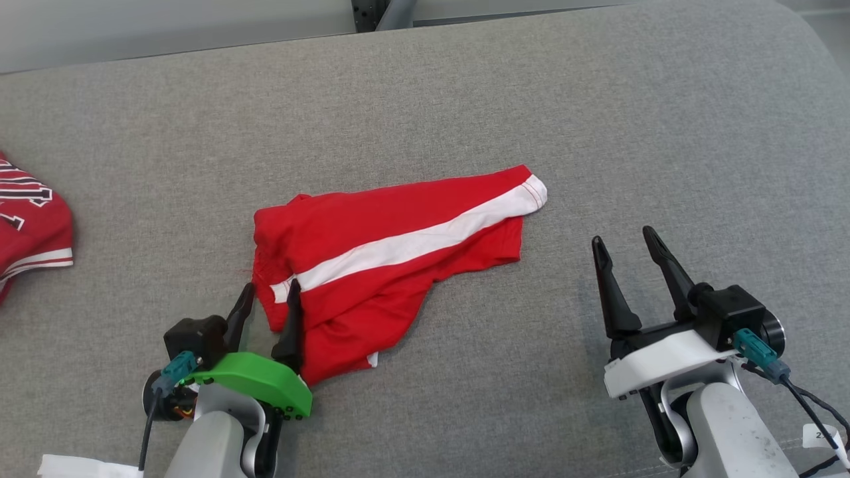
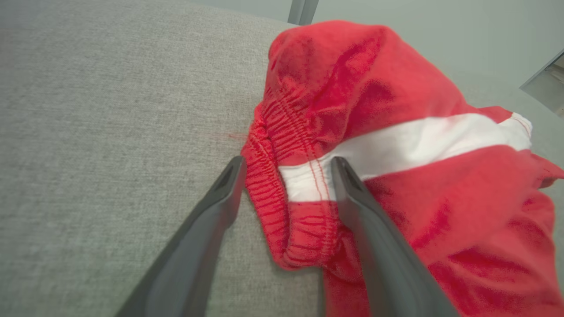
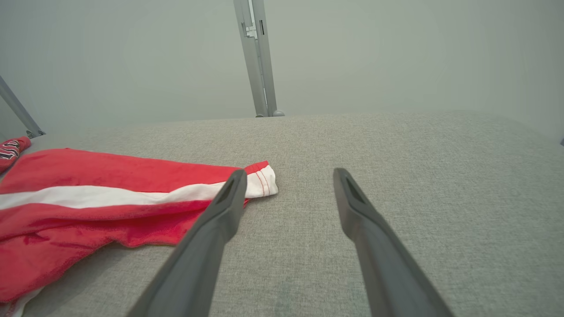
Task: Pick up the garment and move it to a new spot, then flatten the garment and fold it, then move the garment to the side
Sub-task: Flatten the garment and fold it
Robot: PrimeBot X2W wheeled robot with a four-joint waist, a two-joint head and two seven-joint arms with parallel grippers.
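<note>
Left gripper [image 1: 271, 287] is spread wide, jaws straddling the gathered waistband [image 2: 269, 176] of the red shorts [image 1: 372, 219]. One finger is over bare grey cushion [image 1: 465, 99], the other over fabric by the white stripe [image 1: 412, 242]. You're lined up there because the elastic edge is thick and bunched, so it's easy to pinch. Nothing is pinched yet, and I can't tell whether the tips touch cloth. Right gripper [image 1: 623, 236] is also spread and empty, over the cushion near the leg hem [image 3: 262, 176]. It's likely staged for the far end, so you lift by two ends instead of dragging. The shorts lie crumpled mid-cushion, slanting from your near left up to the right. The red jersey [image 1: 33, 226] at the far left edge is well apart, so ignore it. My read is that the first pick-up has not begun.
</note>
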